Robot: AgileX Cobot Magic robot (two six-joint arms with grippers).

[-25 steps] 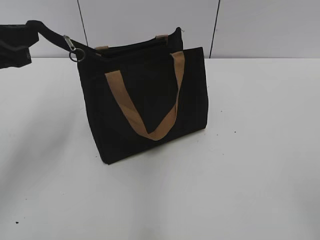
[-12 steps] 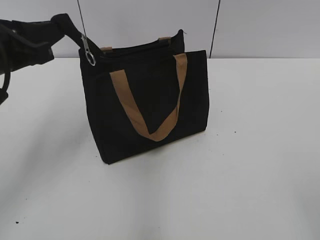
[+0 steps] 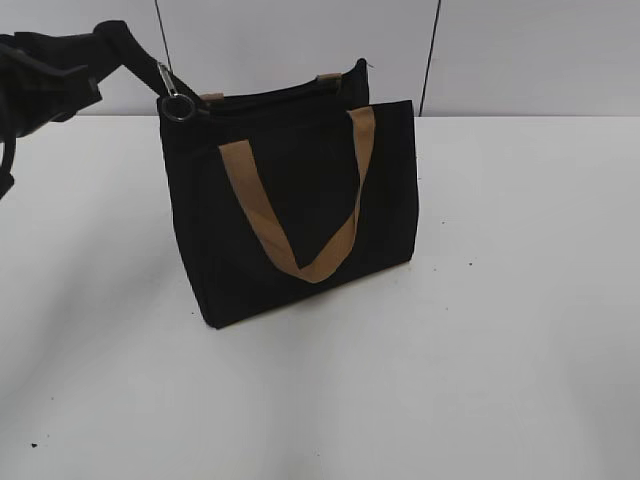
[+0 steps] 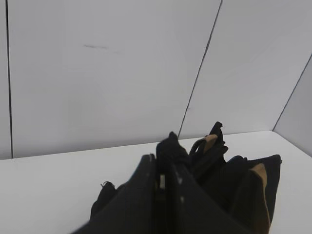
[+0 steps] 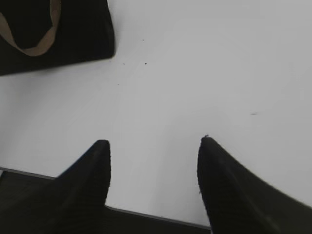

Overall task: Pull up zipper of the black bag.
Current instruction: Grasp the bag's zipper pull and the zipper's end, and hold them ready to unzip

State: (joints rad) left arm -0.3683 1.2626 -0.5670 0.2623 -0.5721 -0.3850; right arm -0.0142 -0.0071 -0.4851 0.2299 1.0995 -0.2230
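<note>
The black bag (image 3: 300,210) stands upright on the white table, with a tan handle (image 3: 300,265) hanging down its front. The zipper track (image 3: 270,98) runs along its top edge. The silver zipper pull (image 3: 170,85) with its ring sits at the top left corner. My left gripper (image 3: 125,45) is just up and left of that corner and shut on the black fabric at the zipper's end. In the left wrist view the jaws (image 4: 163,168) are closed with black fabric between them, and the bag (image 4: 243,180) lies beyond. My right gripper (image 5: 153,141) is open and empty over bare table, with the bag's corner (image 5: 83,29) at the far left.
The white table (image 3: 500,300) stretches to the right and in front of the bag. A pale panelled wall (image 3: 300,40) stands close behind it. The table's near edge shows under the right gripper (image 5: 146,214).
My left gripper has moved up and to the right, toward the bag's corner, with the black fabric end in it. The bag's stretched left top corner has come back upright.
</note>
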